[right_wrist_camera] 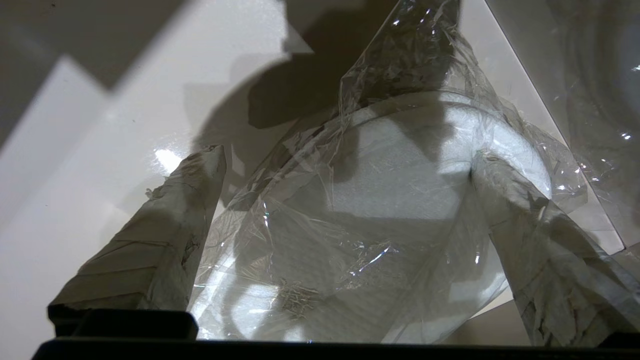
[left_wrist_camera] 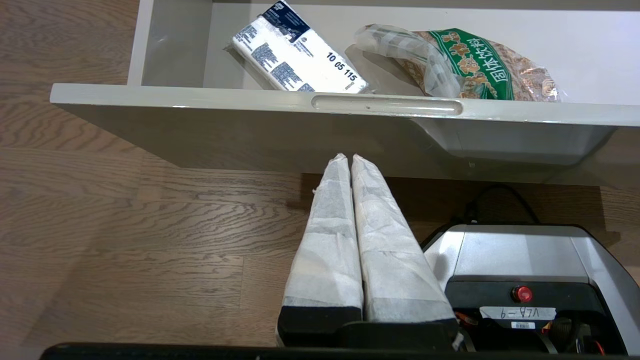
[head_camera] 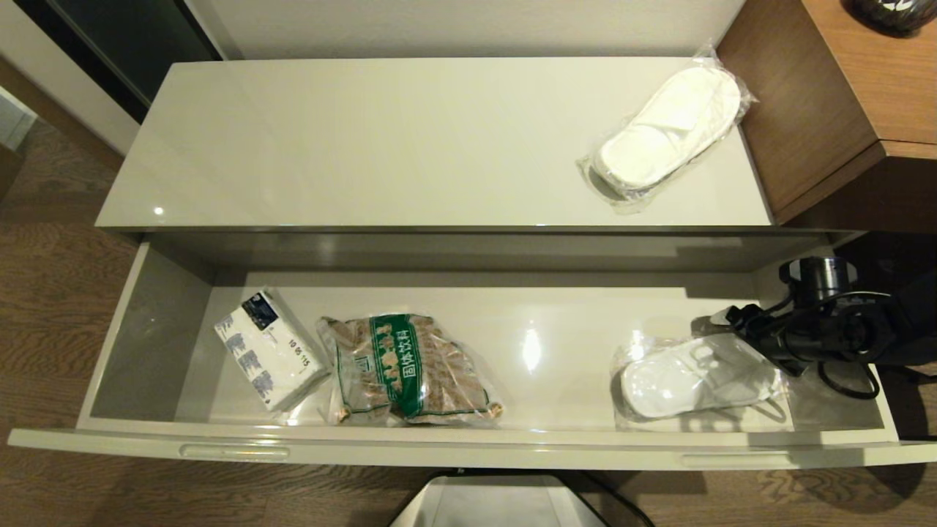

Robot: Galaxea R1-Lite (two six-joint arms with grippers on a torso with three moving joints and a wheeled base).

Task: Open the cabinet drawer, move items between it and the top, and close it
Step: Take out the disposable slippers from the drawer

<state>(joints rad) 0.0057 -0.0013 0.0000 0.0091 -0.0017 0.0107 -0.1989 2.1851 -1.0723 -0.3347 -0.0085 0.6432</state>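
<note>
The cabinet drawer (head_camera: 468,448) is pulled fully out below the glossy cream top (head_camera: 366,146). One bagged white slipper (head_camera: 670,128) lies at the top's right end. A second bagged slipper (head_camera: 688,380) (right_wrist_camera: 400,175) lies on the drawer floor at its right end. My right gripper (head_camera: 739,333) (right_wrist_camera: 347,155) is down in the drawer at that slipper's right end, open, with a taped finger on each side of the crinkly bag. My left gripper (left_wrist_camera: 350,159) is shut and empty, low in front of the drawer's front panel.
A white-and-blue tissue pack (head_camera: 271,351) (left_wrist_camera: 297,55) and a clear bag of brown pieces with a green label (head_camera: 406,369) lie in the drawer's left half. A taller brown wood desk (head_camera: 864,88) stands right of the cabinet. My base (head_camera: 498,501) sits under the drawer front.
</note>
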